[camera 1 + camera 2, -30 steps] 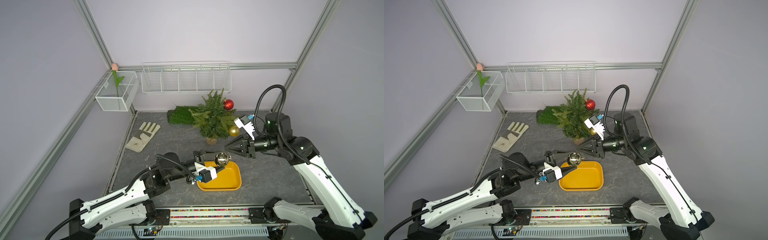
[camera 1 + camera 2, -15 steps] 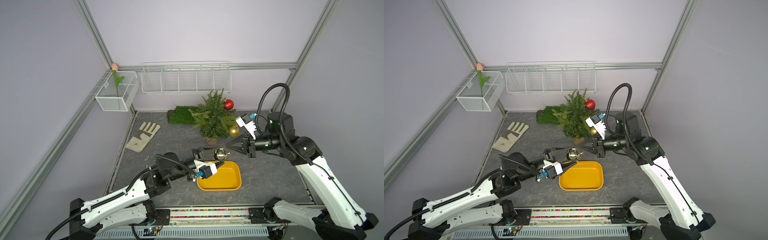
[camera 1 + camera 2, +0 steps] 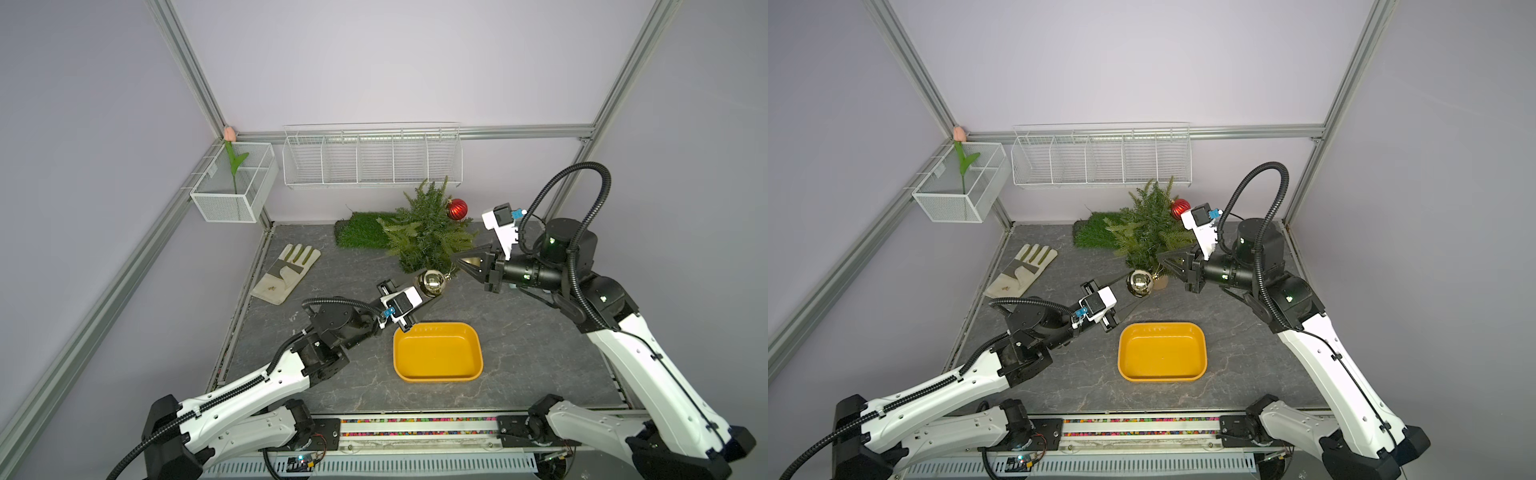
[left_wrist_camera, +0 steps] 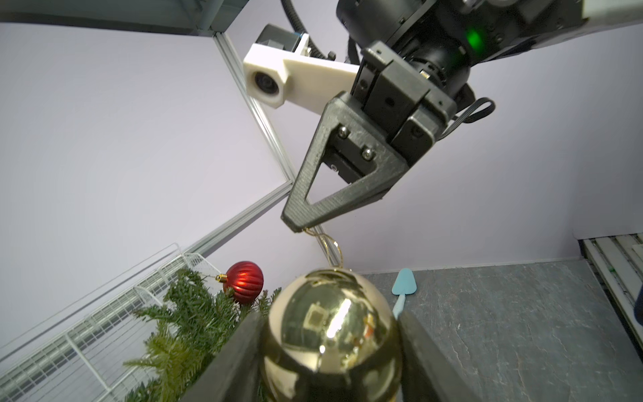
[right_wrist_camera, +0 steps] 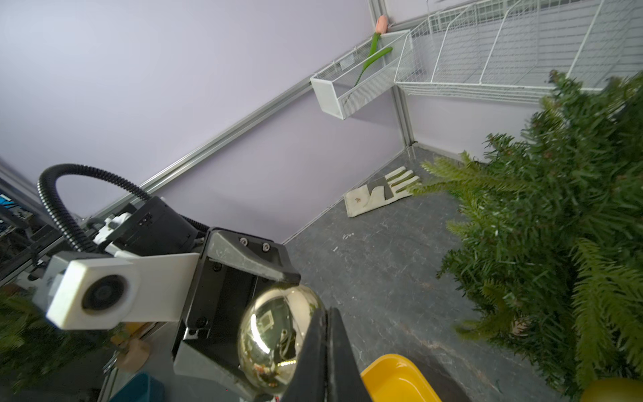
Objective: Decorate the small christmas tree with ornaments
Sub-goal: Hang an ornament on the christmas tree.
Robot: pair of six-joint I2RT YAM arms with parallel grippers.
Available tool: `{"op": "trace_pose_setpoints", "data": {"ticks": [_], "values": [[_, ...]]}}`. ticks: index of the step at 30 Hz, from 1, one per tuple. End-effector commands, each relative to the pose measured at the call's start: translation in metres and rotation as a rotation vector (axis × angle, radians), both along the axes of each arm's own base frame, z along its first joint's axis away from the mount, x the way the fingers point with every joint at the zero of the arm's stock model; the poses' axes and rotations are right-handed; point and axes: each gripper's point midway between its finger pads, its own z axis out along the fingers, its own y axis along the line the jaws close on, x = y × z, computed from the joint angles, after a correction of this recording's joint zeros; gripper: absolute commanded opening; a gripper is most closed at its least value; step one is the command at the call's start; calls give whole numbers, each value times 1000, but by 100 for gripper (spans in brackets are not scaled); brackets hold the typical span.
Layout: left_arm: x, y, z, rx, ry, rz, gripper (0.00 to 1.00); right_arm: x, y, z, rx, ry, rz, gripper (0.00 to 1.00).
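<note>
1. my left gripper [image 3: 430, 288] is clamped on the mirror bauble [image 3: 433, 281]. the left wrist view shows the black fingers [image 4: 238, 355] pressed against either side of the ball.
2. the mirror bauble is held off the table [image 3: 519, 328], just in front of the small christmas tree [image 3: 428, 237] and beyond the far rim of the yellow tray [image 3: 436, 377]. its cap end is turned toward my right arm.
3. my right gripper [image 3: 454, 261] is pinched tight, jaws together, on the thin gold hanging loop [image 4: 339, 259]. the loop runs from the bauble's cap up to the jaw tips. those tips sit just beside the bauble, close against the tree's lower branches.
4. the tree stands upright near the back wall with its tan base [image 3: 1161, 282] on the table. the red bauble [image 3: 457, 209] hangs high in its branches, on the side toward my right arm.
5. in the right wrist view a gold bauble [image 5: 614, 389] shows low by the tree, cropped at the frame edge. i cannot tell how it is attached.
6. a roll of green grass [image 3: 359, 235] lies touching the tree on the side toward my left arm.
7. a work glove [image 3: 286, 270] lies flat near the table's left edge.
8. a pink tulip [image 3: 229, 134] stands in the mesh basket [image 3: 224, 205] on the left wall, and a wire rack [image 3: 372, 164] hangs on the back wall above the tree.
</note>
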Motion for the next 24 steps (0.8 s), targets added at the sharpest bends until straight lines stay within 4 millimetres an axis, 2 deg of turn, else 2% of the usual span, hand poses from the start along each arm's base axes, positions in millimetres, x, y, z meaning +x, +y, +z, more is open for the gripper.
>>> {"op": "trace_pose_setpoints", "data": {"ticks": [1,7,19,24], "values": [[15,12,7,-120,90,-2,46,28,2,16,37,-57,-84,7],[36,25,-4,-174,174,22,46,53,14,13,26,-45,-107,7],[80,51,-15,-263,324,38,44,76,44,3,0,-33,-72,6],[87,51,-18,-258,337,25,43,82,49,1,-9,-33,-69,6]]}}
